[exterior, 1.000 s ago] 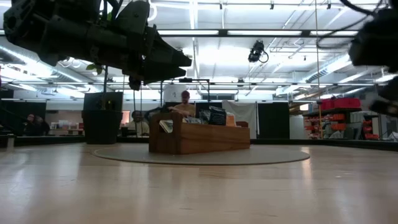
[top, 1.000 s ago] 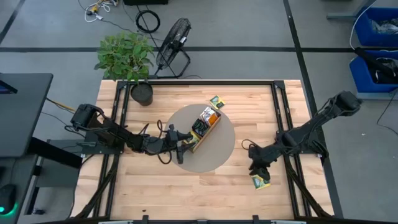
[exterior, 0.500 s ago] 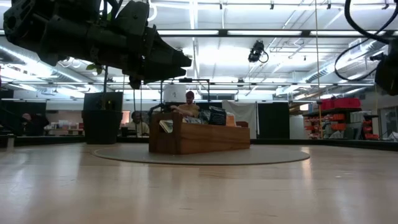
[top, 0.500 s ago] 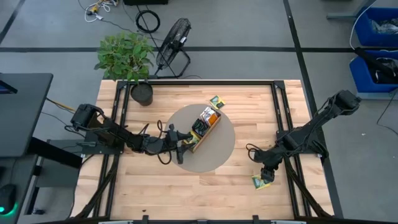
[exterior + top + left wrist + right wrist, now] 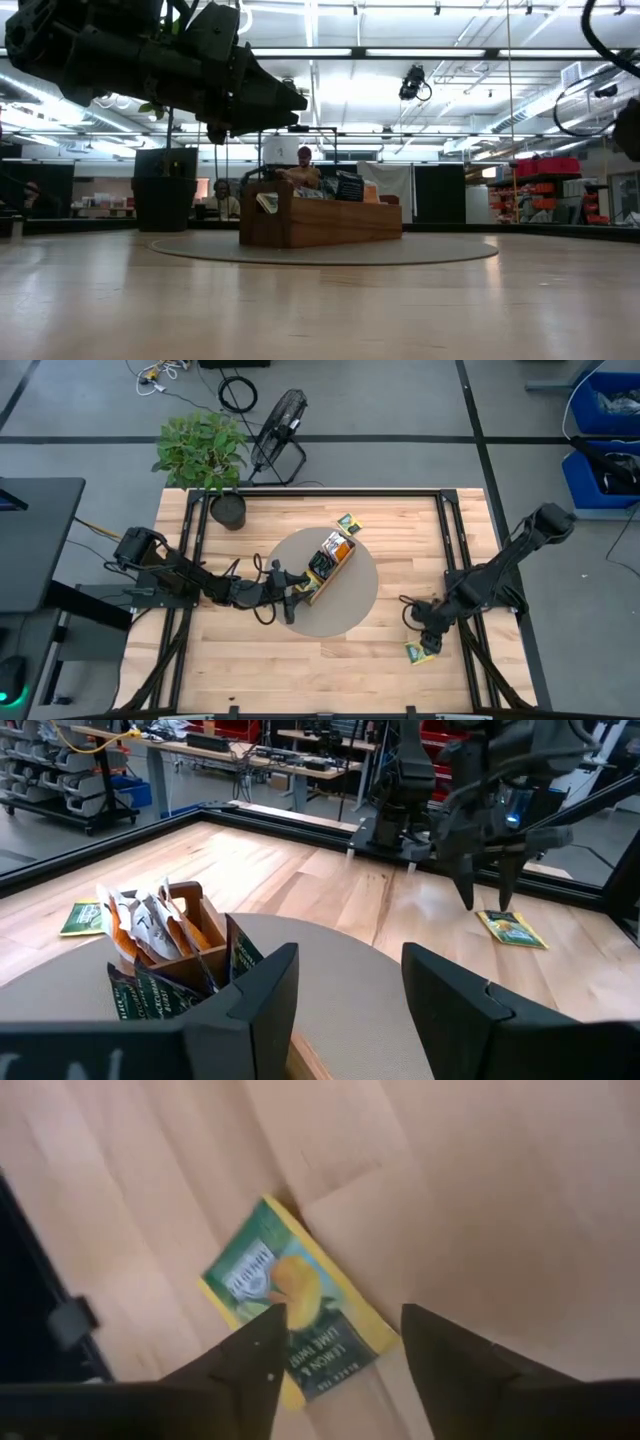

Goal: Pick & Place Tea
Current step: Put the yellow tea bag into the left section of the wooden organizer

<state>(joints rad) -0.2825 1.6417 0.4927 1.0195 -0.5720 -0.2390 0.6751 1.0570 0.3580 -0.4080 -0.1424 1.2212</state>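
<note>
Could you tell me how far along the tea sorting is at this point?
Done: several tea packets already stand in the wooden tray on the round mat.
In hand: nothing is gripped; the open right gripper hovers over a yellow-green packet flat on the table.
Left: that packet and another beyond the tray. The open left gripper waits beside the tray.

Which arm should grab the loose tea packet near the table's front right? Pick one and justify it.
Right. Its pincer hangs open just above the yellow-green tea packet, which lies flat between its fingers in the right wrist view. The left pincer waits open by the wooden tray, far across the table.
</note>
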